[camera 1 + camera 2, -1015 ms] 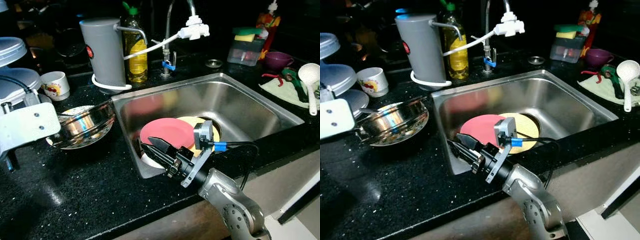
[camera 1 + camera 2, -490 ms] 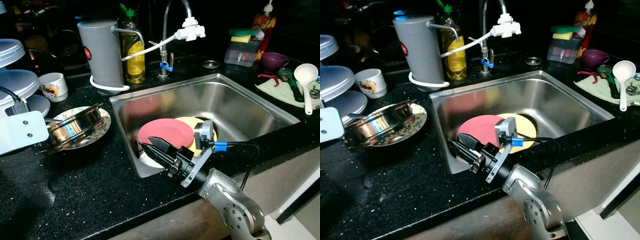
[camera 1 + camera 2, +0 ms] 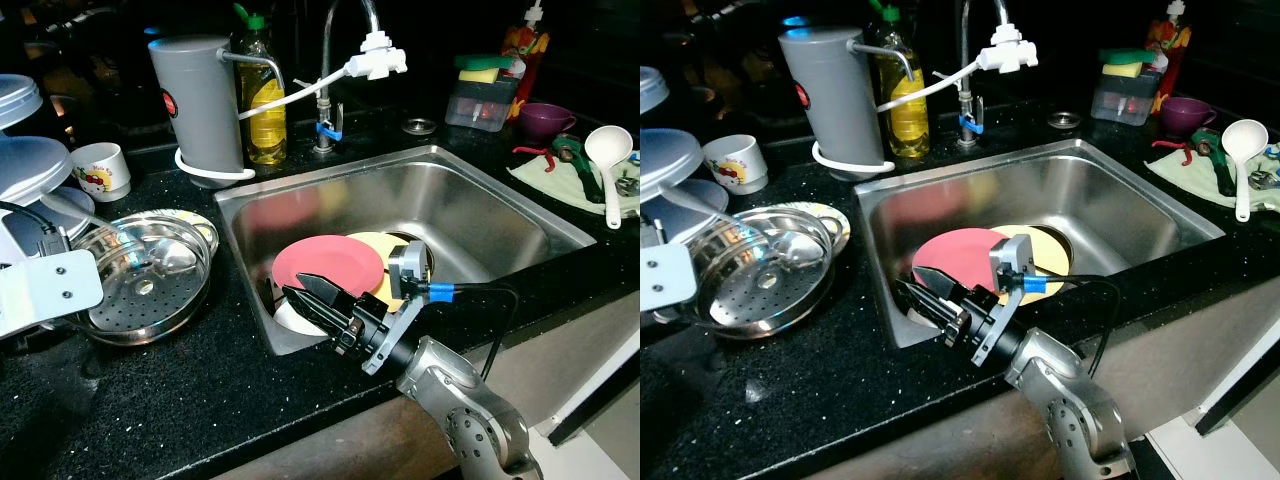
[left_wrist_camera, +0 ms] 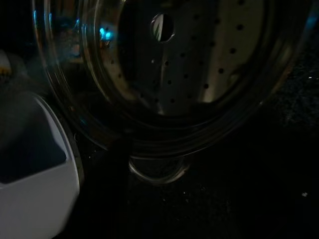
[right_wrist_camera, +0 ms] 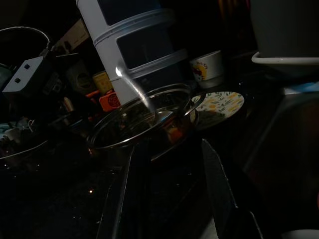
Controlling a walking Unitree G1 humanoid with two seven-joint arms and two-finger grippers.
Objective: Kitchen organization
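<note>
1. The steamer pan (image 3: 140, 270), a shiny steel pan with a perforated bottom, sits tilted at the left of the black counter (image 3: 200, 400), its near rim low and its far rim raised over a patterned plate (image 3: 200, 225) that peeks out behind it.
2. We see the left gripper's white housing (image 3: 45, 292) right against the pan's left rim; in the left wrist view the pan's holed base (image 4: 199, 64) and a small loop handle (image 4: 155, 169) sit close before the camera, but we cannot tell how its fingers stand or whether they hold the pan.
3. The right gripper (image 3: 305, 292) reaches over the near left corner of the steel sink (image 3: 480, 200), its two black fingers parted, as the right wrist view shows (image 5: 219, 199), with nothing between them.
4. Just past those fingertips lie a red plate (image 3: 325, 265) and, touching it on the right, a yellow plate (image 3: 385, 250), both on the sink floor; a white dish (image 3: 290, 318) shows under the gripper.
5. Between the pan's right rim and the sink's left edge runs a narrow strip of bare counter.
6. The near counter, in front of the pan and up to the front edge, lies open.
7. Behind the pan the room is tight: a white mug (image 3: 100, 170), a grey canister (image 3: 195, 110) and a yellow soap bottle (image 3: 265, 100) stand along the back, and stacked pale lids (image 3: 25, 150) crowd the far left.
8. The sink's right half is bare steel.
</note>
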